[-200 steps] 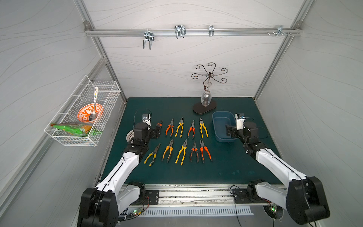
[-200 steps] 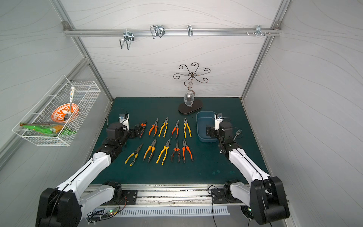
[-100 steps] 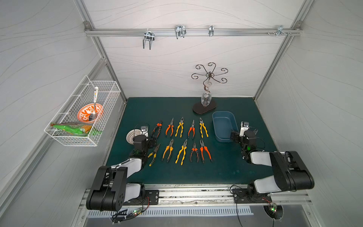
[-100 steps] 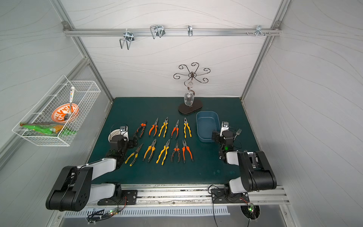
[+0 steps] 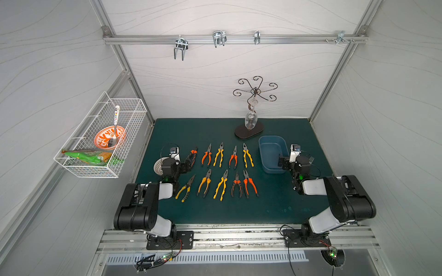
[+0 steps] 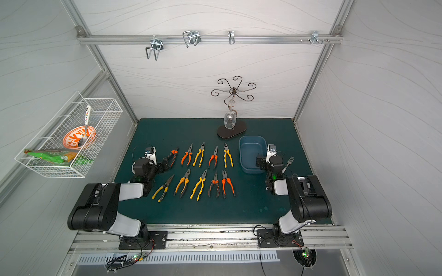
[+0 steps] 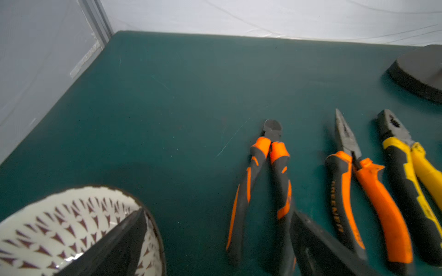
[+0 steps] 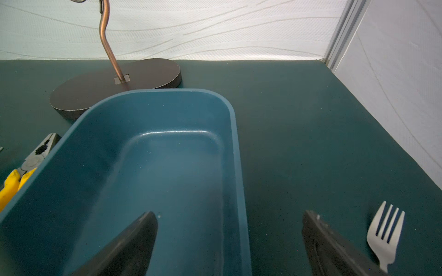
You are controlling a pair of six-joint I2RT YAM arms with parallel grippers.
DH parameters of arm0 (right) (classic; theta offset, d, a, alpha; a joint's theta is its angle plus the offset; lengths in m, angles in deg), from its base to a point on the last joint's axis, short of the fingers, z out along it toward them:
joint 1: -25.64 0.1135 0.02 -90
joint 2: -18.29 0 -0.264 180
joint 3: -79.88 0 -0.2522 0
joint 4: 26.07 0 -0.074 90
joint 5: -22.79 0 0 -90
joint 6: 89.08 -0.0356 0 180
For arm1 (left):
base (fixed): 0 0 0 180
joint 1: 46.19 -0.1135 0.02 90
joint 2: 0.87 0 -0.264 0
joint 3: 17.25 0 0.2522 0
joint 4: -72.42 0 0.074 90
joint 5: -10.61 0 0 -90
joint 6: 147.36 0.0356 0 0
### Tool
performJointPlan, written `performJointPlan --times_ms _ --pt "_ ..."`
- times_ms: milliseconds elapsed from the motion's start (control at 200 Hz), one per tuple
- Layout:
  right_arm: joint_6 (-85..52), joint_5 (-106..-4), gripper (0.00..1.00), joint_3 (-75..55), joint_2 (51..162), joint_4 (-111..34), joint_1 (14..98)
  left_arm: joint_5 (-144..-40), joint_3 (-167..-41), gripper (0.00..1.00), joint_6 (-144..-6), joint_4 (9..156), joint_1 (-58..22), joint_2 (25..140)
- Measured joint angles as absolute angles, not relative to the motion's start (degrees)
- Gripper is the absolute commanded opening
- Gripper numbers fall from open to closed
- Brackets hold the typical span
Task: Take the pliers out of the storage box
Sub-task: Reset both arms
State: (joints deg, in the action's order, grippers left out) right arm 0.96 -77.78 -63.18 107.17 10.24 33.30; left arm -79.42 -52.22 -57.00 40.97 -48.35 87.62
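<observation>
Pliers (image 5: 245, 151) lie in two rows — beside storage box (image 5: 271, 153).

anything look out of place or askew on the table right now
Nothing spilled or damaged. The pliers lie in two tidy rows and the box is empty. The odd ones out are tableware among tools: a fork lying alone beside the box, and a patterned bowl at the rows' opposite end.

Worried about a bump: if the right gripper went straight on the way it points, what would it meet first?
Likely the storage box: its wall runs between the fingers of the open right gripper, one over the box, one outside beside the fork. Height is unclear; it might pass above the rim.
</observation>
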Motion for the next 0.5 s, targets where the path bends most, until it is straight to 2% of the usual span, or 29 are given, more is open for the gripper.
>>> performJointPlan --times_ms 500 --pt "0.9 -75.2 0.99 -61.9 107.4 6.3 32.4 -79.2 -53.7 1.00 -58.2 41.1 -48.4 87.8"
